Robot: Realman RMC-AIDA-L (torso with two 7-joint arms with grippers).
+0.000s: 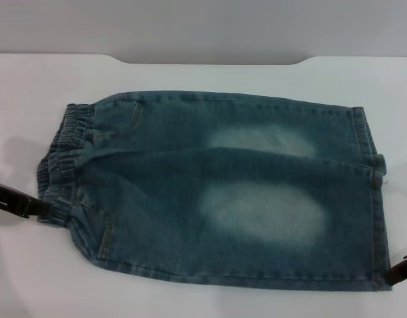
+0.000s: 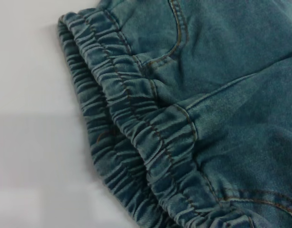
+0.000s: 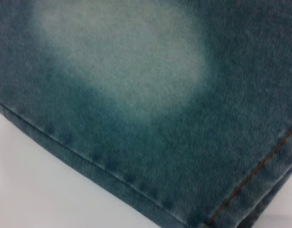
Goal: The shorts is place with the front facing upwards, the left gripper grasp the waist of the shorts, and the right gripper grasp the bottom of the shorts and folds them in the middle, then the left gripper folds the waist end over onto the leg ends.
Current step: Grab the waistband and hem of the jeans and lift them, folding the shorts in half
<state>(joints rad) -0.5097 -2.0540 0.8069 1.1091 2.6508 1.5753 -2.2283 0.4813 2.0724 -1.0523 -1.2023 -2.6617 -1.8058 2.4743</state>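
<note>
The shorts (image 1: 217,192) lie flat on the white table, front up, blue-green denim with two pale washed patches. The gathered waist (image 1: 64,159) is at the left and the straight leg hems of the bottom (image 1: 376,199) are at the right. My left gripper (image 1: 46,209) comes in low from the left edge and meets the near corner of the waist. The left wrist view shows the puckered waist (image 2: 136,137) up close. My right gripper (image 1: 397,273) is at the near right corner of the bottom. The right wrist view shows the stitched hem (image 3: 253,183) and a pale patch (image 3: 127,57).
The white table (image 1: 190,301) has bare surface on all sides of the shorts. Its far edge (image 1: 210,63) runs along a grey wall, with a shallow notch in the middle.
</note>
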